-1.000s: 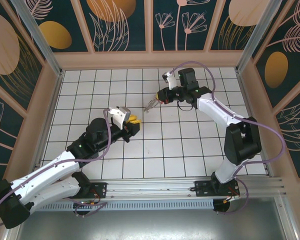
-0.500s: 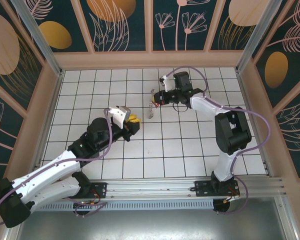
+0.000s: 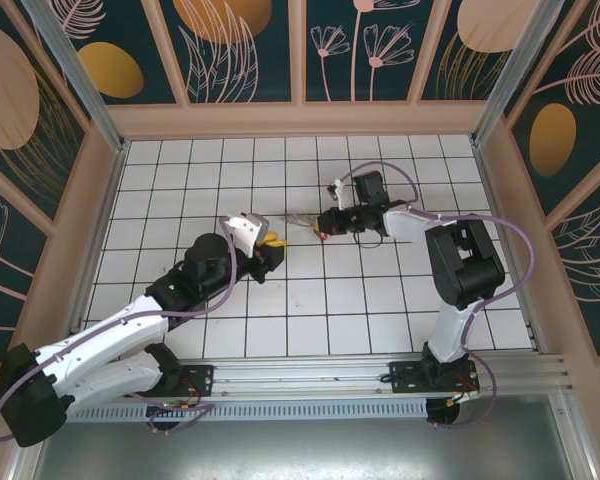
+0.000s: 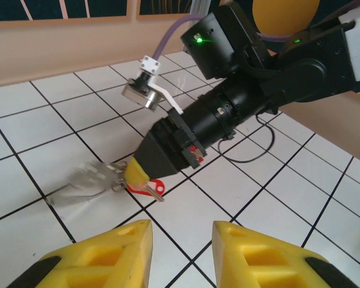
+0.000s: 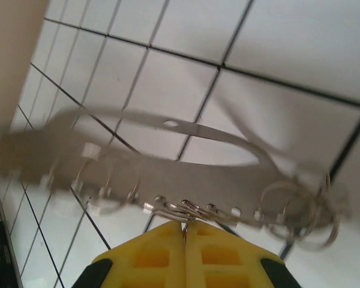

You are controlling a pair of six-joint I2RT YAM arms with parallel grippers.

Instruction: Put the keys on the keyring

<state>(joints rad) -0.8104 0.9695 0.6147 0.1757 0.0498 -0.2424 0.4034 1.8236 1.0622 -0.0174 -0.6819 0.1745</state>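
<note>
The left gripper (image 3: pixel 268 245) waits near the middle of the white tiled bench (image 3: pixel 380 300). Its yellow foam fingers (image 4: pixel 123 252) stand apart with nothing between them. I judge it is kept like this to be ready to help with a key. The left arm lies low and stretched out from the near left corner, with the wrist pointing to the right, so that its camera looks straight at the other gripper.

Just to the right, the thin grey-silver metal keyring (image 3: pixel 302 219) is held by the right gripper (image 3: pixel 321 227), a little toward the far edge from the middle of the bench. In the right wrist view the yellow fingers (image 5: pixel 144 258) are pressed together and pinch the small wire loops at the lower edge of the keyring. The keyring looks blurred, so it is probably in motion, and I cannot tell if it touches the bench. In the left wrist view the small key with the bright red plastic head (image 4: pixel 145 188) sits directly under the right fingertip. I cannot say if this red key is already threaded on. The silvery keys I cannot make out.

The right arm is folded back sharply from the near right corner. Its forearm reaches to the left and the gripper tilts down to the tiles, probably to lay the keyring down there.
</note>
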